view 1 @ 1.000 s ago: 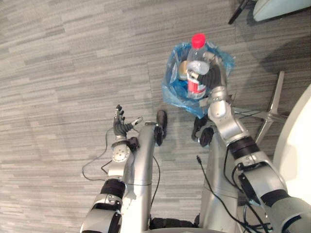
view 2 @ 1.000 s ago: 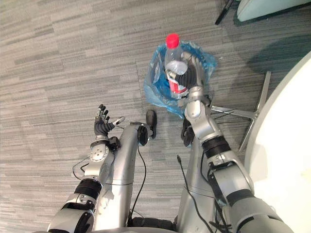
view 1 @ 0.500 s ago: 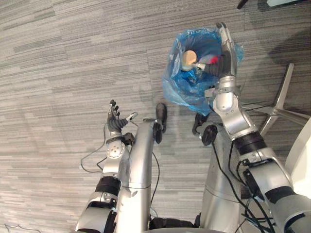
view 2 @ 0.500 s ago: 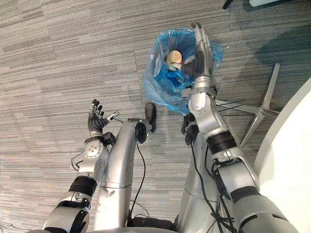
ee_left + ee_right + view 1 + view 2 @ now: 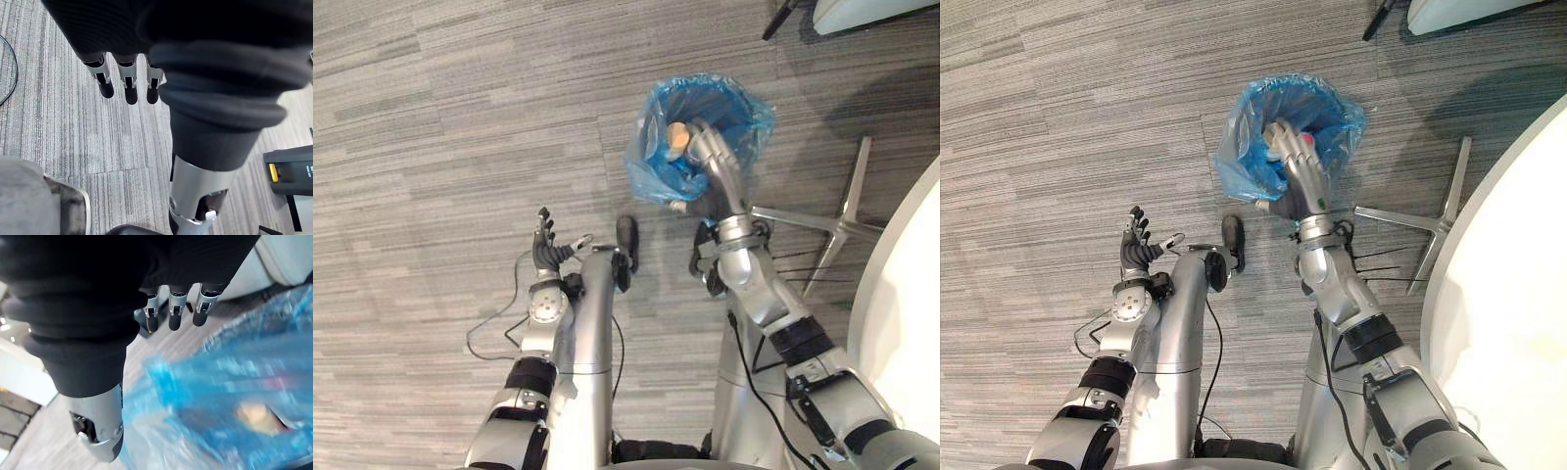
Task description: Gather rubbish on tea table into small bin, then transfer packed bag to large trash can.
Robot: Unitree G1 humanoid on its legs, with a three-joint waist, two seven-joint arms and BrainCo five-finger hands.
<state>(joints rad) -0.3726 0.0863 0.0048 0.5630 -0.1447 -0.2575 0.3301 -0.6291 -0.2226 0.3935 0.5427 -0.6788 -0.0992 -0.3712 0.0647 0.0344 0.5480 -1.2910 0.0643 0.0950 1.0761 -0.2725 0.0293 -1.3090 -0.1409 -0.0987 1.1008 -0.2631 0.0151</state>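
Here, right hand (image 5: 715, 171) — fingers (image 5: 176, 316) straight — over the blue-bagged bin (image 5: 651, 171)

Over the blue-lined small bin (image 5: 1334, 116), the outstretched right robot hand (image 5: 1299, 174).

My right hand (image 5: 710, 157) over blue-bagged bin (image 5: 651, 171) at 12 o'clock. Metal stand legs (image 5: 847, 211) block 2 o'clock, white table (image 5: 901, 294) 3. Carpet (image 5: 460, 147) free 9 to 11.

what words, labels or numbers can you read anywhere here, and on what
None can be read.
Small white marks on the dark unit with a yellow tab: too small to read.
Blue bag and the rubbish in it: no legible print shows.
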